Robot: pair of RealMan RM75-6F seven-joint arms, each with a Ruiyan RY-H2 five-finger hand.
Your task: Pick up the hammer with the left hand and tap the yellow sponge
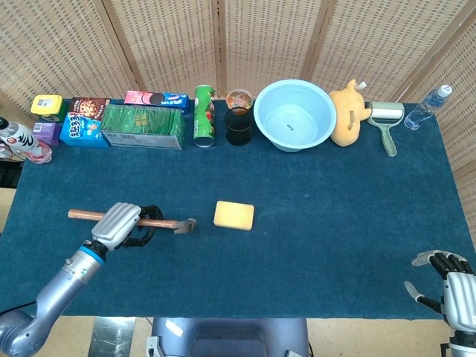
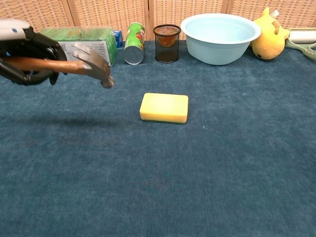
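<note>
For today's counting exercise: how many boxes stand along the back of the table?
5 that I can make out, all at the back left: the large green box, the blue snack box, the brown box, the Oreo box and the small purple box. More may be hidden.

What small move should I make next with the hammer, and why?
Probably swing the left hand to your right, carrying the wooden-handled hammer until its metal head is above the yellow rectangular sponge, then lower it. The hammer is gripped and lifted off the blue cloth table, but its head hangs left of the sponge, not over it.
</note>
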